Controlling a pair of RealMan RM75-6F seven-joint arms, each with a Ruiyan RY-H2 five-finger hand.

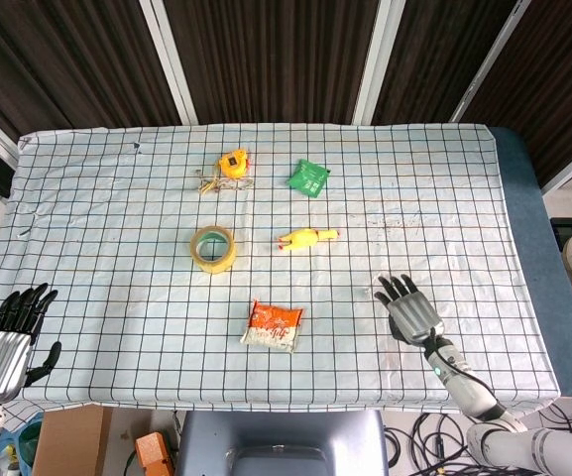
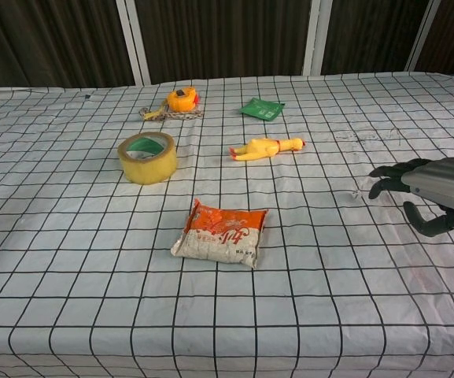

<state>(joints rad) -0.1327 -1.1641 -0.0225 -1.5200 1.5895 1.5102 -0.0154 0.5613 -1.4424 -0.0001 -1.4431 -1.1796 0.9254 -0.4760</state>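
The right robot hand (image 1: pixel 409 309), spread and empty above the counter (image 1: pixel 464 198), should likely sweep left and low toward the snack packet (image 1: pixel 273 326) lying flat nearby.

Pretty clearly a robotics lab or test room, not a home. A table (image 1: pixel 117 178) is covered with a white cloth printed with a black grid, the sort used for staged trials, and unrelated odds and ends are scattered on it: a roll of yellowish packing tape (image 1: pixel 212 248), a yellow rubber chicken toy (image 1: pixel 307 238), an orange tape measure (image 1: pixel 232 164), a green sachet (image 1: pixel 307 178) and an orange snack packet (image 1: pixel 273 326). Dark slatted wall panels with white uprights (image 1: pixel 164 45) are seen behind. Loose cables (image 1: pixel 419 451) and a cardboard box (image 1: pixel 69 442) are left on the floor below.
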